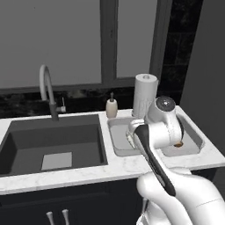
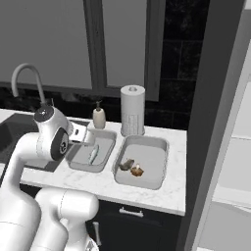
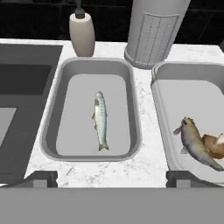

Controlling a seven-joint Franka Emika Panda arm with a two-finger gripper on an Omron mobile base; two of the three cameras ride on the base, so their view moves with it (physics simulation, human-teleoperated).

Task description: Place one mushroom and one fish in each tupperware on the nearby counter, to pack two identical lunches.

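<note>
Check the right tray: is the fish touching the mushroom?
Touching. In the hand view the fish lies against the brown mushroom in the right tray, with no gap visible between them.

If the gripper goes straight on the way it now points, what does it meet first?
Most likely the fish lying in the left tupperware. The open gripper looks down over it with nothing between, though depth is hard to judge.

Silvery fish [image 3: 100, 120] flat in left tupperware [image 3: 57, 131]

A soap bottle [image 3: 82, 34] stands left of a paper towel roll [image 3: 155, 30]; dark sink [image 1: 52, 145] with faucet [image 1: 47, 90] at left
</note>
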